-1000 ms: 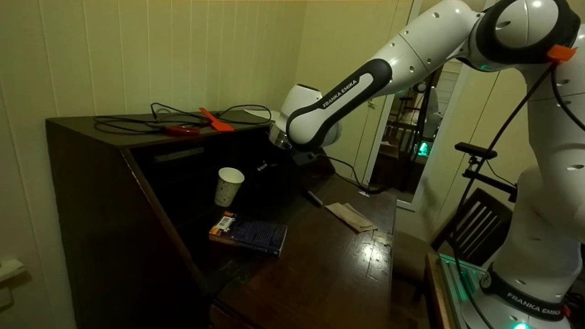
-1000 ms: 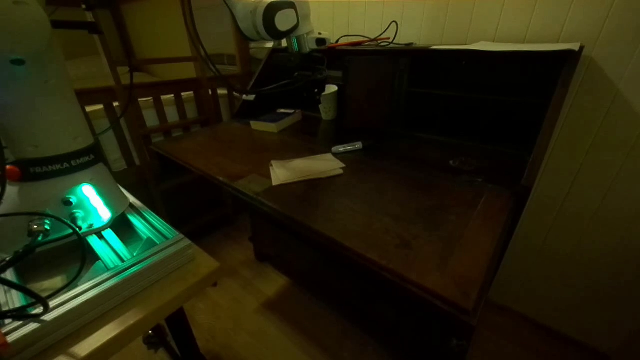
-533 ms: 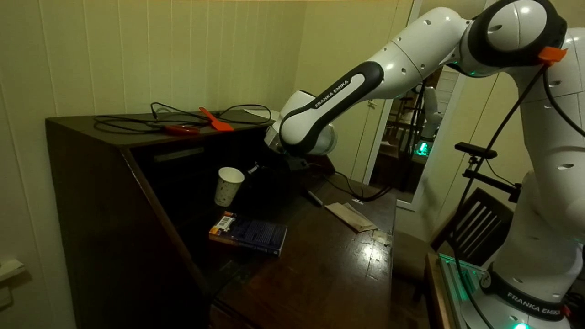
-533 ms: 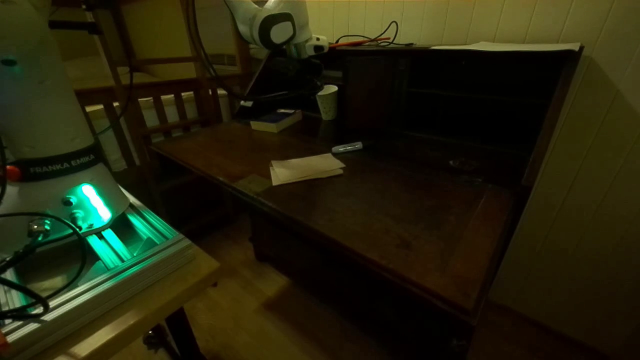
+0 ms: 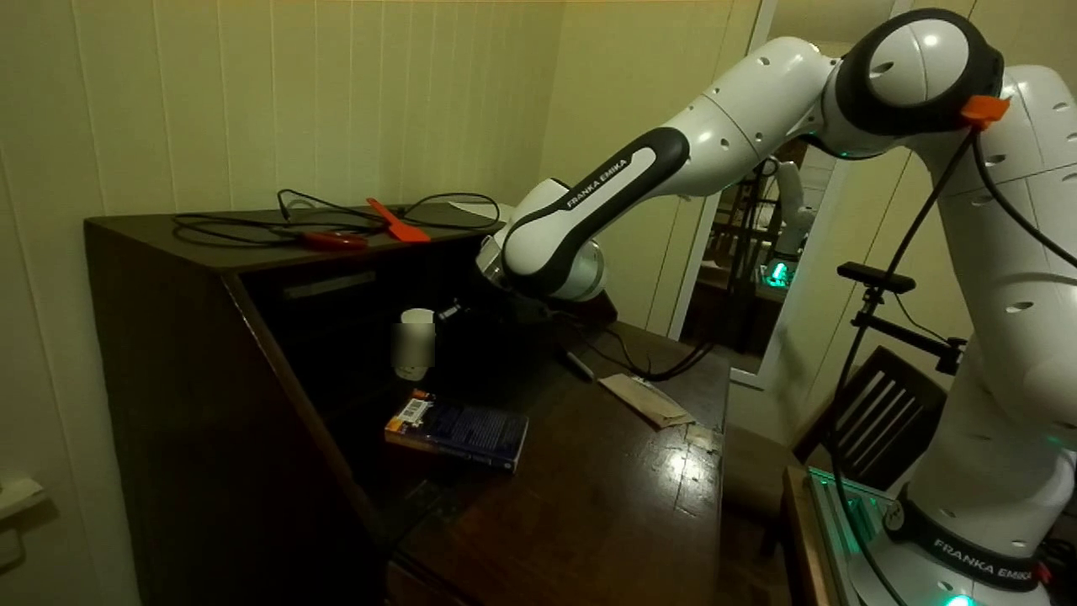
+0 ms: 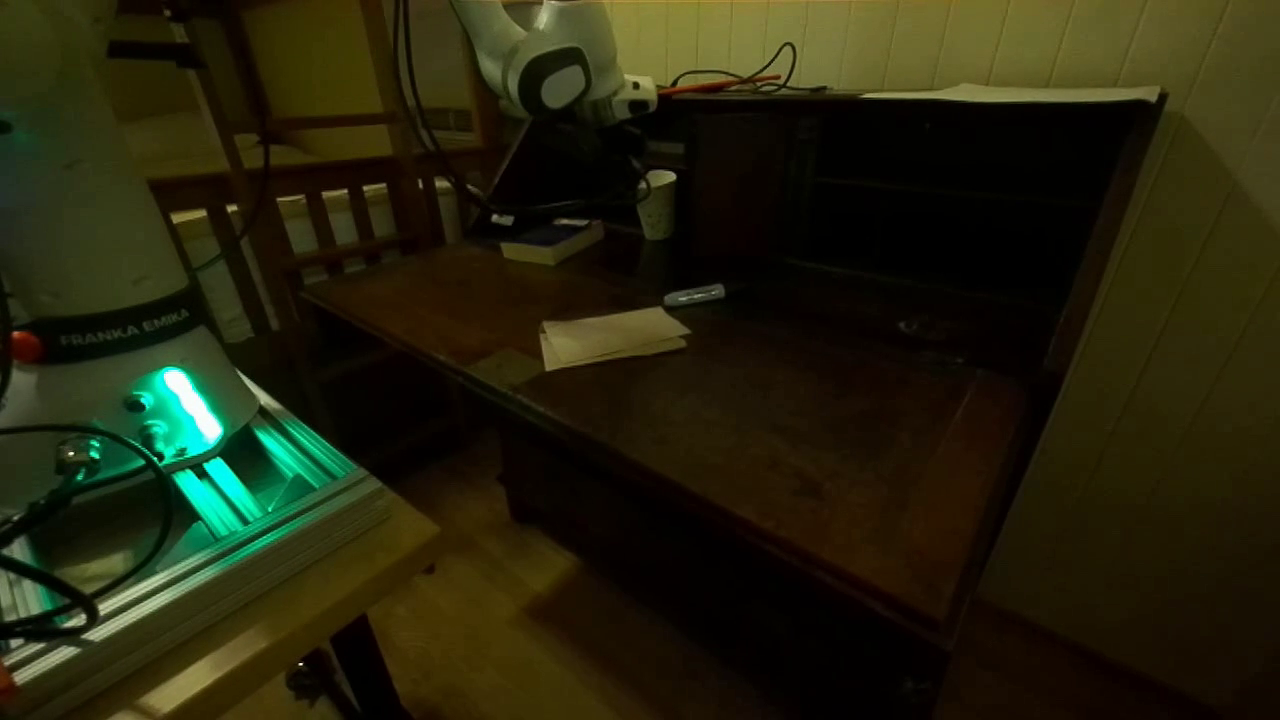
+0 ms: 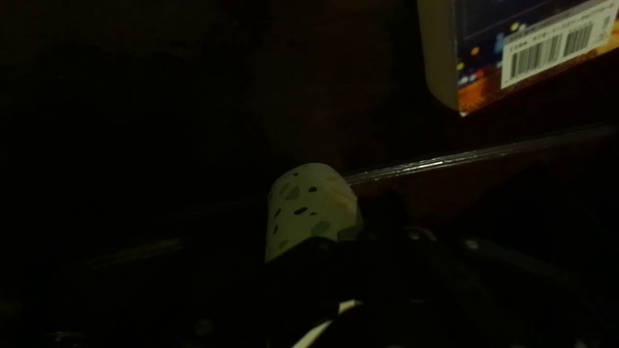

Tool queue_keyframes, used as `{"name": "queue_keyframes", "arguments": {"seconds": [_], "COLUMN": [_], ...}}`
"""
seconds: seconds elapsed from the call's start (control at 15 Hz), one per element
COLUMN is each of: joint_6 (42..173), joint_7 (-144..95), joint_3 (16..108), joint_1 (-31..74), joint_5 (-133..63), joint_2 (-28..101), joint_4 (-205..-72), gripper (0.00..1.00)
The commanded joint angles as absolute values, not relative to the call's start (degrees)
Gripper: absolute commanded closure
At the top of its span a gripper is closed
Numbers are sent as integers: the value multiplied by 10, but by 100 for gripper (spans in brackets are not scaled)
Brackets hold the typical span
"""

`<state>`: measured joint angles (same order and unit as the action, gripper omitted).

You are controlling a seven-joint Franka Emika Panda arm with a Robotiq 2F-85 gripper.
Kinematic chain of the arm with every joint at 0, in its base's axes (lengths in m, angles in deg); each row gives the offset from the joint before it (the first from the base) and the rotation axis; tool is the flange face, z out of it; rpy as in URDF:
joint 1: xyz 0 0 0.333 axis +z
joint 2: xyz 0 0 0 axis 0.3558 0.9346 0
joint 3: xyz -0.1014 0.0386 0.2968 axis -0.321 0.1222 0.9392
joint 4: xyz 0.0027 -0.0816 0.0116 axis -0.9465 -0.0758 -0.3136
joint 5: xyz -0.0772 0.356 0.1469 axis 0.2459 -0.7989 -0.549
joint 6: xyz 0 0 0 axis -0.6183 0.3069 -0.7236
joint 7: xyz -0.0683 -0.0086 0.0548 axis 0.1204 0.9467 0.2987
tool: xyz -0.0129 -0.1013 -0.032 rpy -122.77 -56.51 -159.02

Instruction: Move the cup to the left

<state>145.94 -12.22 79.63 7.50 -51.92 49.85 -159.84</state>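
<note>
The whitish speckled paper cup (image 5: 415, 337) stands upright at the back of the dark desk, beside the book. It also shows in an exterior view (image 6: 657, 205) and in the wrist view (image 7: 309, 208). A blurred patch covers its middle in an exterior view. My gripper (image 5: 443, 320) is dark and sits right at the cup's side, covering part of its edge. In the wrist view the black fingers (image 7: 346, 241) overlap the near part of the cup. It is too dark to see how far apart the fingers are or whether they touch the cup.
A dark blue book (image 5: 458, 431) lies near the cup; its barcode corner shows in the wrist view (image 7: 483, 53). A marker (image 6: 694, 295) and folded paper (image 6: 612, 340) lie on the desk (image 6: 800, 440). A red spatula (image 5: 398, 223) and cables lie on the hutch top (image 5: 202, 244).
The arm has lowered and my gripper has moved left toward the cup in an exterior view. The cup's right edge, seen before, is now covered there. The cup stays in place.
</note>
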Motion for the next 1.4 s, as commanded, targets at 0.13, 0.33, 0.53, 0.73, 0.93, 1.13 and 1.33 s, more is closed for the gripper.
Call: {"name": "queue_keyframes", "arguments": {"seconds": [0.13,0.33,0.53,0.73,0.93,1.13,1.33], "joint_6": [1480,1483,1491,1508,1520,1526,1530], "joint_7": [-95,-92,-90,-86,-84,-84,-85], "joint_3": [843,859,868,875,878,883,886], "joint_1": [36,24,20,17,19,19,19], "joint_5": [-527,-525,-521,-518,-515,-516,-517], "joint_2": [530,538,550,562,576,591,604], "joint_4": [-1568,-1560,-1551,-1540,-1525,-1508,-1492], "gripper": [100,100,100,100,100,100,100]}}
